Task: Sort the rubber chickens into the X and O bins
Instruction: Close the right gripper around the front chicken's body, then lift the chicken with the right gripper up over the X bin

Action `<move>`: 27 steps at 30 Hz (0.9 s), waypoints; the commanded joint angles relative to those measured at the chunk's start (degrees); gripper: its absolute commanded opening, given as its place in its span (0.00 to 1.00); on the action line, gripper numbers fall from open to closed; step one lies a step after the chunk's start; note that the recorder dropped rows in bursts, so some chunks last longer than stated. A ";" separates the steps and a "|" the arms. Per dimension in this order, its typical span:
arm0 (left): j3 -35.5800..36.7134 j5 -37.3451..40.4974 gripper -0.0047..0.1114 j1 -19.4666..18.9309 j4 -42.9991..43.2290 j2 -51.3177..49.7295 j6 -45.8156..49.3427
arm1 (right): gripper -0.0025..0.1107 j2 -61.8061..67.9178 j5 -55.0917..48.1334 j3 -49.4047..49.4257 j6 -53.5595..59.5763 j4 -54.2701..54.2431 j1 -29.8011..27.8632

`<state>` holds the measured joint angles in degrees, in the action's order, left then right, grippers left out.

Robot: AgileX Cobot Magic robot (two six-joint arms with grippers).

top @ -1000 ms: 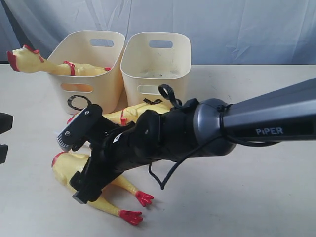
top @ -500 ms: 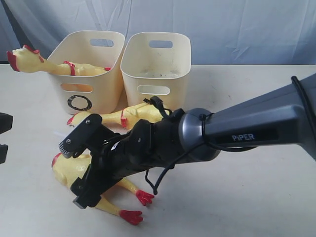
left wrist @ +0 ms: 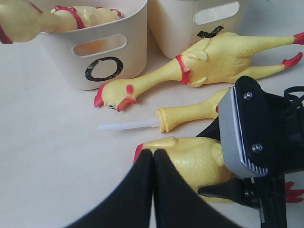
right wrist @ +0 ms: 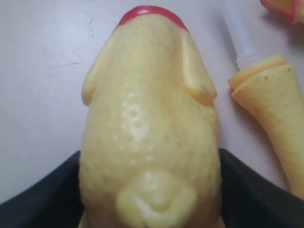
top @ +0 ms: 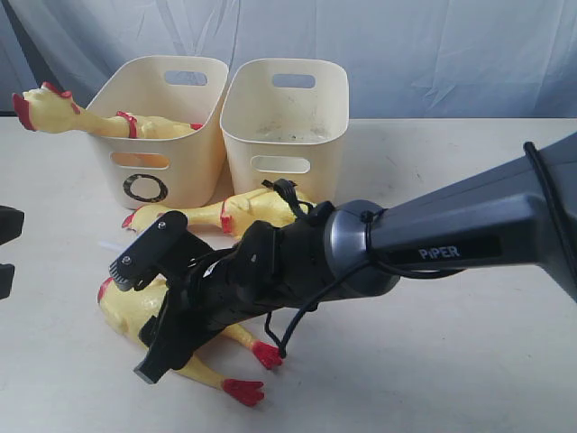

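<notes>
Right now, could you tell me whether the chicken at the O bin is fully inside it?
Partly in: the chicken's body lies inside the O bin, while its neck and head stick out over the rim.

The right arm is a dark grey tapered link lettered "PiPER" in white, with a rounded metallic-grey collar leading to a black wrist housing that has thin black cables looped around it. The right gripper is black and angular, and one of its fingers carries a grey ribbed plate fixed by two silver screws. The left gripper shows two smooth, black, tapering fingers.
</notes>
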<state>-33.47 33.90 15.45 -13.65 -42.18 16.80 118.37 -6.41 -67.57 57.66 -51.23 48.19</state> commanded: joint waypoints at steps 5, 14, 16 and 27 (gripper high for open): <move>0.35 -0.12 0.04 0.06 -0.08 0.56 -0.31 | 0.03 -0.13 0.49 -0.15 0.12 -0.49 -0.15; 0.35 -0.12 0.04 0.06 0.16 0.56 -0.31 | 0.02 -6.29 -2.31 -0.15 0.12 -5.22 -0.15; 0.35 -0.12 0.04 0.06 0.30 0.56 -0.31 | 0.02 -8.04 -2.21 -0.15 0.12 -6.61 -0.15; 0.35 -0.08 0.04 0.06 3.23 0.56 -0.31 | 0.02 -17.58 2.50 -0.15 0.12 -7.75 -0.15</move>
<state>-33.47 33.90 15.45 -10.68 -42.18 16.80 103.40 -6.46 -67.57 57.66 -58.55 48.19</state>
